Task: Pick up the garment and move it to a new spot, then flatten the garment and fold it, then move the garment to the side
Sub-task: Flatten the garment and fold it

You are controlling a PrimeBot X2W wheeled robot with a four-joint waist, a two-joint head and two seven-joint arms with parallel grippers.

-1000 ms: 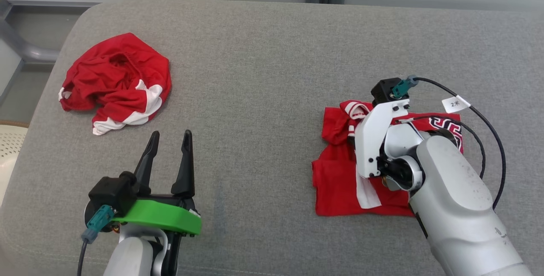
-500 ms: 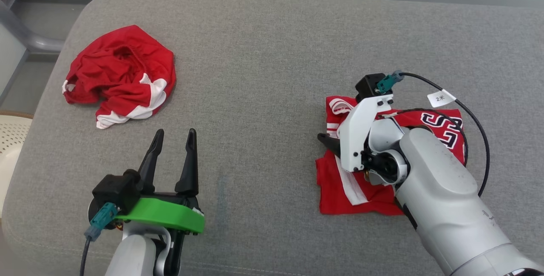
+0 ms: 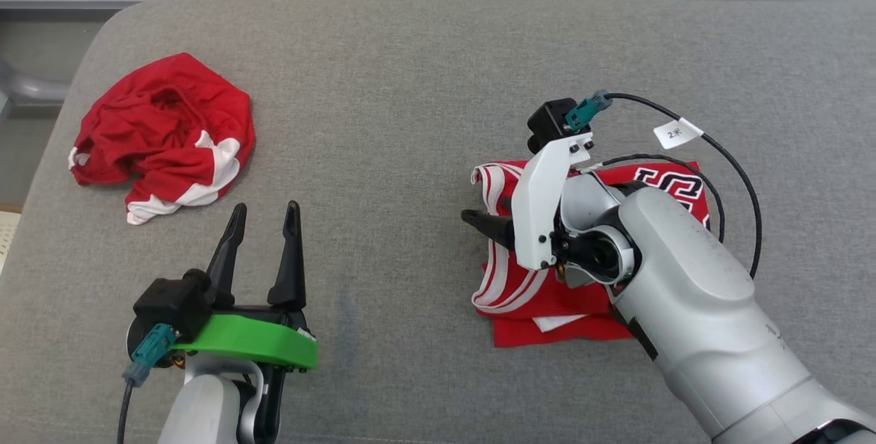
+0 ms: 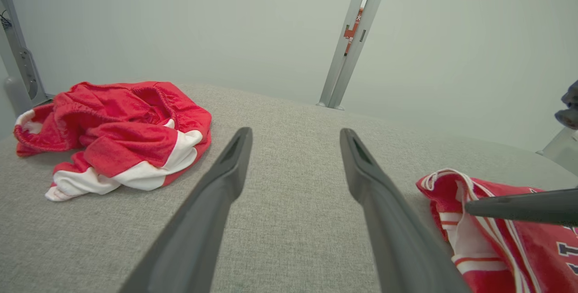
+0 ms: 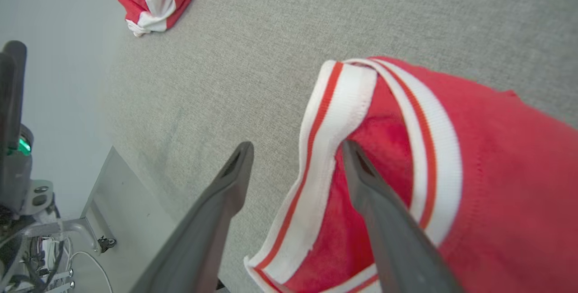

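Garment (image 5: pixel 496 157), red, is lying folded on the grey cushion (image 3: pixel 383 88) at the robot's right. Right gripper (image 5: pixel 298 146) is hanging open over its white striped trim (image 5: pixel 325 117), gripping nothing. The cloth is looking light, soft and floppy; pinching a thick folded edge seems safest. Left gripper (image 3: pixel 265 206) is hovering open, well apart. Two red garments are showing: this one and a crumpled garment (image 3: pixel 164 122) far left.

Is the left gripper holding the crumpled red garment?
No, the left gripper stands open and empty, well apart from the crumpled red garment.
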